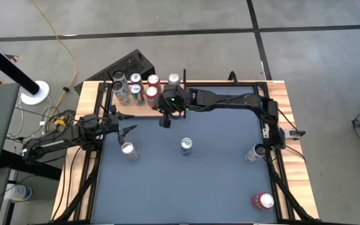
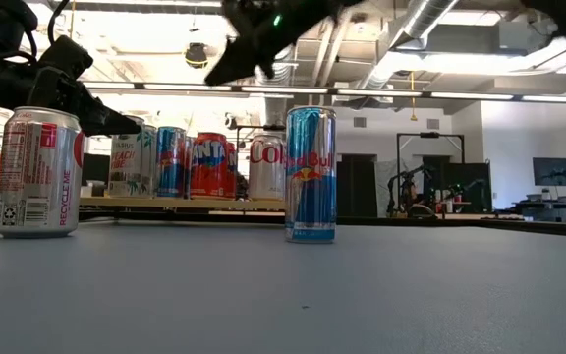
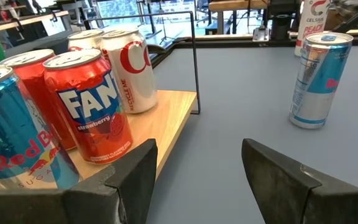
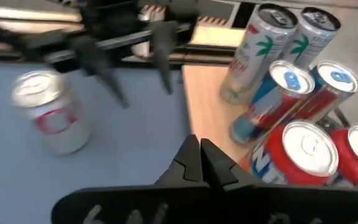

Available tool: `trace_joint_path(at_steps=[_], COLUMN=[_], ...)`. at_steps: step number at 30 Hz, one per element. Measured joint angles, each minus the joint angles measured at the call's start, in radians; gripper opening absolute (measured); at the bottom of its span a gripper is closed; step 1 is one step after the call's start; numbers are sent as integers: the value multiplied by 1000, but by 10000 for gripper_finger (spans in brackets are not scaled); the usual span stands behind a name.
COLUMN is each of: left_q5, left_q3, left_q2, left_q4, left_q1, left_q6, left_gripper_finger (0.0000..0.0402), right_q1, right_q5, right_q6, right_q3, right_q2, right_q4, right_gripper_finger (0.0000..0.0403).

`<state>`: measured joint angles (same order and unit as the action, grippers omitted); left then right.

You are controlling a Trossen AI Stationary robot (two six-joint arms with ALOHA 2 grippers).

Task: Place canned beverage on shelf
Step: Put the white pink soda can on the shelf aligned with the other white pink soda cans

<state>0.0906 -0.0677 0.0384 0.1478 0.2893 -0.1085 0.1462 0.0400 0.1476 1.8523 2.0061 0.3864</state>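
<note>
The wrist views show the clenched right tool (image 1: 165, 122) empty, left tool (image 1: 129, 130) released.

I read "Red Bull" on the tall blue can (image 2: 310, 174) mid-table. The white can (image 2: 35, 172) nearest me says "RECYCLE ME" up its side. On the shelf (image 3: 160, 118), a red can (image 3: 91, 106) reads "FAN… strawberry", and a white can (image 3: 129, 70) behind it "RECYCLE ME". A far can (image 3: 316, 17) shows "CELSIUS PEACH".
</note>
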Motion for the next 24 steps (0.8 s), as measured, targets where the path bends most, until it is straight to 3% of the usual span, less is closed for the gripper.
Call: trace_joint_path(at_steps=[9, 17, 24], left_q5=[0, 0, 0], left_q3=[0, 0, 0], left_q2=[0, 0, 0], left_q4=[0, 0, 0], left_q1=[0, 0, 0], left_q6=[0, 0, 0], left_gripper_finger=[225, 225, 225], right_q1=[-101, -263, -499], right_q5=[41, 54, 267], right_q6=[-60, -247, -439], right_q3=[-61, -290, -459], right_q2=[-214, -426, -552], right_q4=[112, 131, 94], right_gripper_finger=[0, 0, 0])
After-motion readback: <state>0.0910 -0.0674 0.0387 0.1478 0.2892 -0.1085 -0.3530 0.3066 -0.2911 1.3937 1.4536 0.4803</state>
